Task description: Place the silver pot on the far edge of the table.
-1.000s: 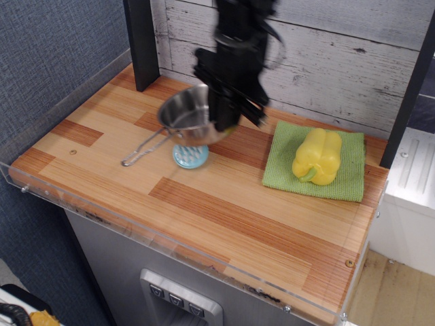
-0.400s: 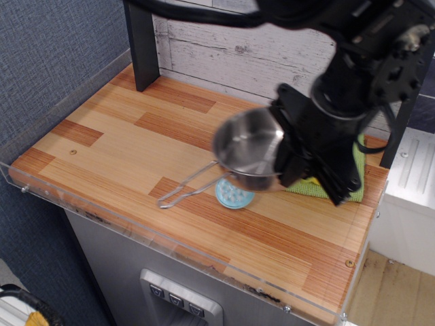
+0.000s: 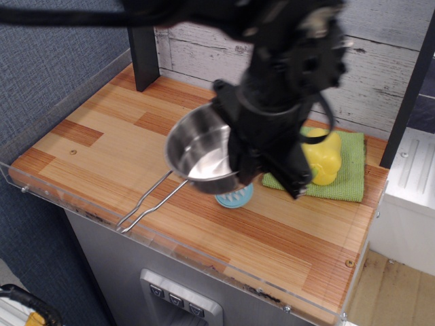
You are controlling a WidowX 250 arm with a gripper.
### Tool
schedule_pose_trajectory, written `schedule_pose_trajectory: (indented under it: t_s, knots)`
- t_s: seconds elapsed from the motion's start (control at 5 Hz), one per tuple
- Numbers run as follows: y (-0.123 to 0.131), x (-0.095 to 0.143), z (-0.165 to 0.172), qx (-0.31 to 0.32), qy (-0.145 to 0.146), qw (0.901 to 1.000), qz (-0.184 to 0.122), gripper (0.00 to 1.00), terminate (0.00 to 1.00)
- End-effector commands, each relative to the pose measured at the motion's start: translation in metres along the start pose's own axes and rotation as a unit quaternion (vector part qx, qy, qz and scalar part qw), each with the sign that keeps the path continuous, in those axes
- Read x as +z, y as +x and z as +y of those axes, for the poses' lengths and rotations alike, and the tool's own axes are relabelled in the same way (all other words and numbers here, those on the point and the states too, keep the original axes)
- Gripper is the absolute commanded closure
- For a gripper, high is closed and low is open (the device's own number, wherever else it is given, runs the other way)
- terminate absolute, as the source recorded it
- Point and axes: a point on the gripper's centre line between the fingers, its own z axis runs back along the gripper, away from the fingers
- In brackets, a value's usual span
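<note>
In the single overhead view, I have swung the silver pot [image 3: 202, 155] back toward the left since a moment ago: it hung over the right-centre of the counter [image 3: 102, 146] then, and now it sits in the middle of the frame, lifted clear of the wood and tipped so its open mouth faces up and toward the left. A second ago it was further up the frame, nearer the plank wall, so my path has wandered sideways and forward rather than settling toward the far edge; I judge the placing is not yet done and the carry must turn back toward the upper part of the frame. My fingers [image 3: 239, 157] are clenched on the pot's right rim, blurred by motion but plainly bearing its weight. The pot's long axis runs along its wire handle [image 3: 146, 207], which points down and to the lower left, its tip close over the clear rim at the near edge. Under the pot a small blue round thing [image 3: 235, 196] peeks out, and the yellow pepper [image 3: 325, 156] rests on the green cloth [image 3: 346, 173] at the right.
</note>
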Motion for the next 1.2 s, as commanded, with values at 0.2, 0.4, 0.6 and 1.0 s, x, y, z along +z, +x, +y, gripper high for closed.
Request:
schedule_pose_trajectory:
  t_s: [0.2, 0.4, 0.6, 1.0]
  knots:
    - [0.006, -0.020, -0.020, -0.069, -0.075, 0.9947, -0.013, 1.00, 0.00]
    - [0.029, -0.020, -0.047, -0.154, -0.076, 0.9851, -0.014, 1.00, 0.00]
    - [0.044, -0.013, -0.075, -0.220, -0.053, 0.9739, -0.019, 1.00, 0.00]
    - [0.043, -0.016, -0.083, -0.229, -0.052, 0.9721, -0.008, 1.00, 0.00]
